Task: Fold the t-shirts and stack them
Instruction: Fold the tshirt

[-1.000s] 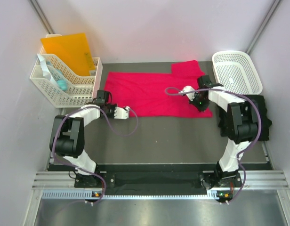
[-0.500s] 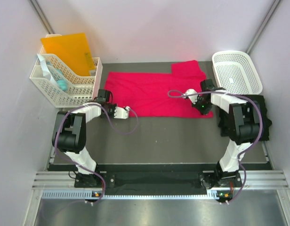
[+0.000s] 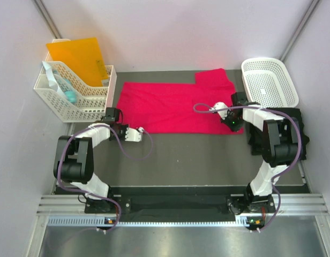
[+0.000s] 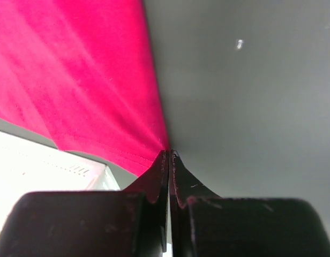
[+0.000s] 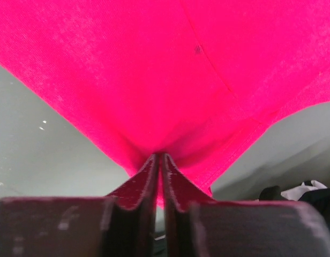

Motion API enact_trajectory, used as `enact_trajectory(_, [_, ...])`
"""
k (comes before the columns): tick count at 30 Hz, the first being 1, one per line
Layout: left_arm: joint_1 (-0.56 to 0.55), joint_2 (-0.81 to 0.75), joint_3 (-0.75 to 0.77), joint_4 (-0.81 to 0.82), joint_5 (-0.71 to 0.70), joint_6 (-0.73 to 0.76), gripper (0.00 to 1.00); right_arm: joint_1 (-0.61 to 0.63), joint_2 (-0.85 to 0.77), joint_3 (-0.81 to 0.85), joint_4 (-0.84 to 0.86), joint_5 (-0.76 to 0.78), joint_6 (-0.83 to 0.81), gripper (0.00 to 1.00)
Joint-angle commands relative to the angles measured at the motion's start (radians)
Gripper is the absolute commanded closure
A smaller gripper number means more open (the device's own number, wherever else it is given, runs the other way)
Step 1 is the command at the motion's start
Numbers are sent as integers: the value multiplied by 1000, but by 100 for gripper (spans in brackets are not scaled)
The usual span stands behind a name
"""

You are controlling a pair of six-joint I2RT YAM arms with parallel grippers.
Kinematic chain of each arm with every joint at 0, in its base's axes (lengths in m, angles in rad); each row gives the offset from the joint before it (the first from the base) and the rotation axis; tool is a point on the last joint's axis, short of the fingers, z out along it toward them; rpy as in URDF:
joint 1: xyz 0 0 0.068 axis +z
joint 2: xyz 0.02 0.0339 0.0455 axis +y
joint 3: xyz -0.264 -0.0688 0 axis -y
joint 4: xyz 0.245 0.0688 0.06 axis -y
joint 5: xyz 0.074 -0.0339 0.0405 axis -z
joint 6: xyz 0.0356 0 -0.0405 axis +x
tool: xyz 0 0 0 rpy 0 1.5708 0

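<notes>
ok, bright pinkish-red soft cloth t-shirt (image 3: 175,104) lies flat on the dark table (image 3: 197,155). looks light, limp, bunches easily. you have left gripper (image 4: 169,156) and right gripper (image 5: 158,158) pinched tight on its near corners, the sensible places to hold.

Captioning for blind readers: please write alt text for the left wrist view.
The left gripper, shut, pinches a corner of the pinkish-red t-shirt, which fans out up and to the left. Bare dark grey table fills the right; a white plastic surface shows at lower left.
</notes>
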Motion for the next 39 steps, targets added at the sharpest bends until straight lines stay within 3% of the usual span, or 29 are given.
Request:
enact_trajectory(1, [14,-79,8,25,55,-55,100,-31,-27,15,-58,53,9,79])
enact_trajectory(3, [17,-104,22,29,70,-61,100,-19,-59,35,-82,36,11,68])
enact_trajectory(4, [17,-130,23,28,75,-59,95,-16,-70,47,-91,32,10,60])
enact_trajectory(10, [19,-234,-16,28,133,-4,75,39,-185,31,-105,42,-30,43])
enact_trajectory(17, [17,-313,-162,112,194,79,70,101,-298,-113,-29,142,-178,35])
enact_trajectory(22, [17,-371,-266,182,234,134,50,131,-326,-191,5,145,-231,29])
enact_trajectory(27, [17,-343,-329,264,242,163,49,173,-318,-241,93,167,-251,26])
enact_trajectory(39, [17,-204,-279,358,205,143,49,194,-203,-253,232,220,-296,28])
